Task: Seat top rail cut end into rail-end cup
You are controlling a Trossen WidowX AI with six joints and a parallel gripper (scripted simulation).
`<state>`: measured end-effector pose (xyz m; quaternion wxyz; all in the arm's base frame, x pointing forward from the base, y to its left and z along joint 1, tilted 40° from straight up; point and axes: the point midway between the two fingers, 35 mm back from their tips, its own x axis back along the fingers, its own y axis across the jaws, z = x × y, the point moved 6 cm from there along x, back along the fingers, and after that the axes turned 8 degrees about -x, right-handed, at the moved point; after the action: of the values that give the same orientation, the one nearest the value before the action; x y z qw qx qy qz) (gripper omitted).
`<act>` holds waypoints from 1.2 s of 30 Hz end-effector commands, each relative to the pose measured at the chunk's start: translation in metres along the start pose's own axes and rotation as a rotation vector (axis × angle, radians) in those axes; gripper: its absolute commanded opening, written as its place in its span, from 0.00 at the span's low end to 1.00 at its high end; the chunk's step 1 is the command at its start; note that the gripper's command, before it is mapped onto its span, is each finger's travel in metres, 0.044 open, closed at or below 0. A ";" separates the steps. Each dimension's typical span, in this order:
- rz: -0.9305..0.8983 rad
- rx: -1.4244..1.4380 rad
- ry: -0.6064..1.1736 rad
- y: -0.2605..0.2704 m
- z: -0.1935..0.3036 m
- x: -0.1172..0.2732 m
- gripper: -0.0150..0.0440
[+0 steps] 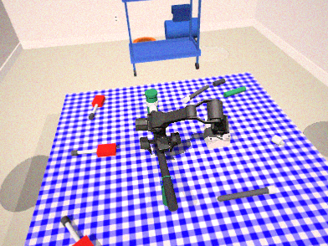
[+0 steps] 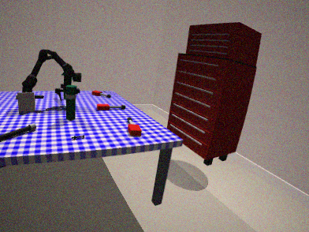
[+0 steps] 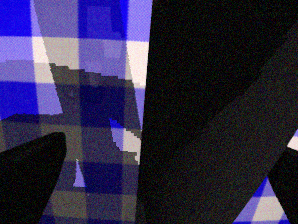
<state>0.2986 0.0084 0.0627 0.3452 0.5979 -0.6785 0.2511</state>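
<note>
The dark grey rail (image 1: pixel 169 192) (image 3: pixel 235 135) runs from its near free end toward the big post. A thin loop (image 1: pixel 166 176) rings it above the shorter green post (image 1: pixel 165 198). The big post (image 2: pixel 70 110), with its green cap (image 1: pixel 151 94) (image 2: pixel 71 88), stands upright at the rail's far side. A pale band shows just under the cap in the top view. The cup and the rail's cut end are hidden behind the arm. My gripper (image 1: pixel 161 144) (image 3: pixel 168 154) is open, its fingers on either side of the rail; contact with it cannot be told.
Red-and-white tools (image 1: pixel 106 150) (image 2: pixel 103 106) lie left in the top view. A loose grey rod (image 1: pixel 243 194), a white cup-like piece (image 1: pixel 277 140), a green rod (image 1: pixel 235 91) and smaller grey rods (image 1: pixel 198 92) lie right of the rail. The arm's pale base block (image 1: pixel 218 140) (image 2: pixel 27 103) stands nearby.
</note>
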 end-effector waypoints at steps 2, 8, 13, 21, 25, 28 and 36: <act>-0.003 -0.007 -0.007 0.001 0.000 -0.003 0.87; -0.003 -0.007 -0.007 0.001 0.000 -0.003 0.60; -0.003 -0.007 -0.007 0.001 0.000 -0.003 0.54; -0.003 -0.007 -0.007 0.001 0.000 -0.001 0.39; -0.003 -0.007 -0.006 0.000 0.001 0.003 0.25; 0.002 -0.004 0.017 -0.001 0.001 0.008 0.25; 0.028 0.015 0.196 -0.008 0.005 0.050 0.25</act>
<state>0.3008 -0.0141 0.0835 0.3846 0.5815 -0.6548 0.2920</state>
